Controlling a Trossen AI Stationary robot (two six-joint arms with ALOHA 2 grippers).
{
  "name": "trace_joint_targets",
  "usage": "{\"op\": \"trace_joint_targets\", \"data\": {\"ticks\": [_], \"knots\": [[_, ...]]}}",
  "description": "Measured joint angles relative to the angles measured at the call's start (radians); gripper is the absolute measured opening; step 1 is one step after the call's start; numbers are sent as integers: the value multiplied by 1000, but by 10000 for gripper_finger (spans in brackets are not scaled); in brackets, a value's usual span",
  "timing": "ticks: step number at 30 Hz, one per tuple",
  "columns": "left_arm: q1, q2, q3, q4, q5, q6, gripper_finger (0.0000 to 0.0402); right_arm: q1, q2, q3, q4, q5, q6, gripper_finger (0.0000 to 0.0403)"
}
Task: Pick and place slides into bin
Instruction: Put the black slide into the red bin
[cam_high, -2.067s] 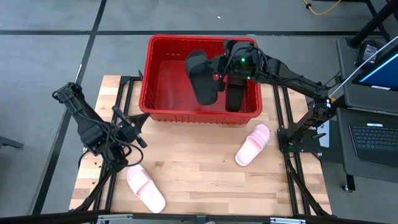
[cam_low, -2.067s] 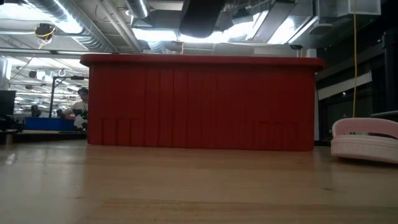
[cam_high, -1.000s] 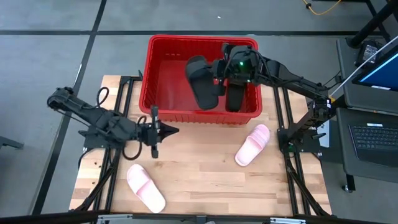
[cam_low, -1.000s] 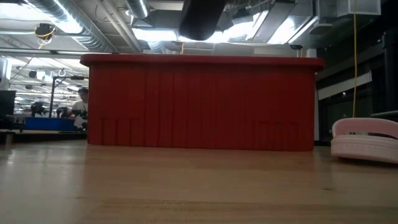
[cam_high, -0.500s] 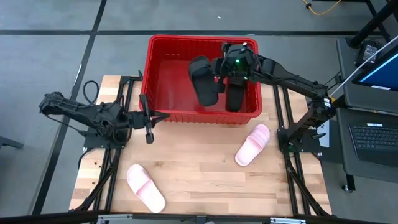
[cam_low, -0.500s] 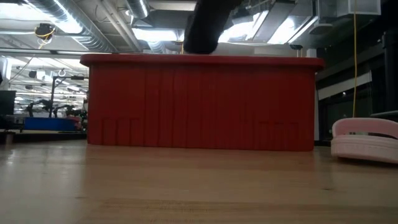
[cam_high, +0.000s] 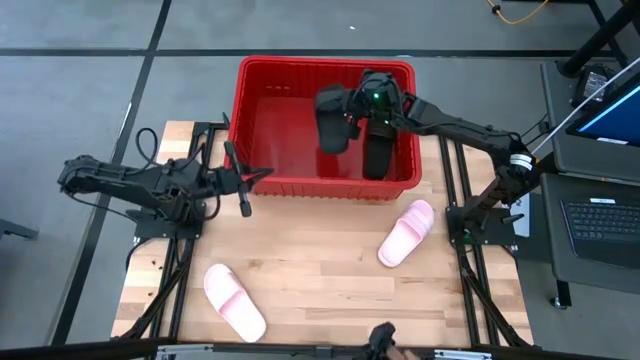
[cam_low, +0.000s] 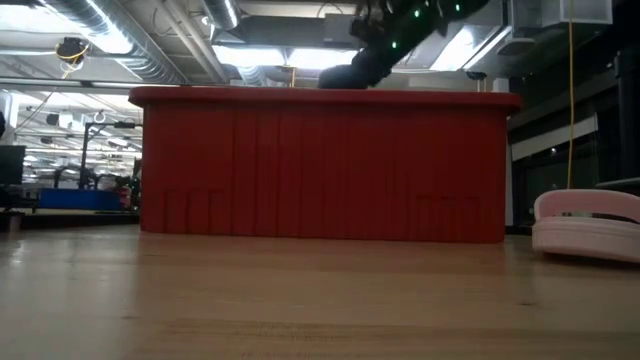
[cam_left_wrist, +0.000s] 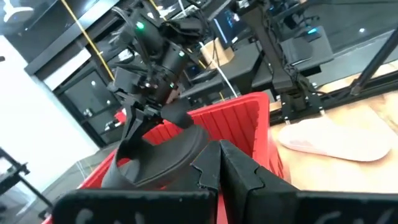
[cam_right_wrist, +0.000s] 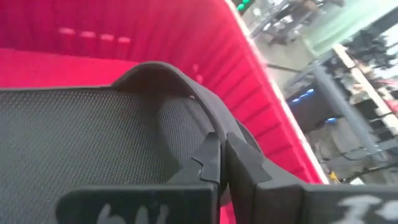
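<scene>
**Black slide held over bin, second black one inside**

R gripper (cam_high: 352, 112) is above the red bin (cam_high: 322, 186), jaws clamped on the strap of a black slide (cam_high: 331, 118). The slide hangs tilted over the bin's inside, not resting on the floor of it. In the right wrist view the strap (cam_right_wrist: 168, 81) fills most of the picture w/ the jaws closed onto its edge; the rest of the shoe is cut off. Low view shows the R gripper and the slide's lower part above the bin rim (cam_low: 325, 97); the bin wall hides everything within.

A 2nd black slide (cam_high: 378, 150) lies in the bin by its right wall, partly covered by the R arm.

L gripper (cam_high: 241, 180) sits over the table (cam_high: 330, 280) just outside the bin's front left corner, jaws together, holding nothing. Left wrist view looks past them at the bin, the R gripper and the hanging slide.

Two pink slides on the table: one (cam_high: 406, 232) near the bin's front right corner, strap up; the other (cam_high: 234, 301) near the front left of the table, well apart from the bin. Low view cuts the first off at the edge.
</scene>
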Motion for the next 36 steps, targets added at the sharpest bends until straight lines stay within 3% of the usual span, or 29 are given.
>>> {"op": "trace_joint_targets", "data": {"ticks": [6, 23, 36], "knots": [[22, -2, 0, -2, -3, -67, 1, -43, 0, -95, 131, 9, 9, 14], [25, -4, 0, 120, -30, -131, 2, -92, 14, -132, 86, 13, 40, 14], [26, -3, 0, 119, -121, -131, 2, -169, 17, -396, 342, -24, 47, 14]]}}
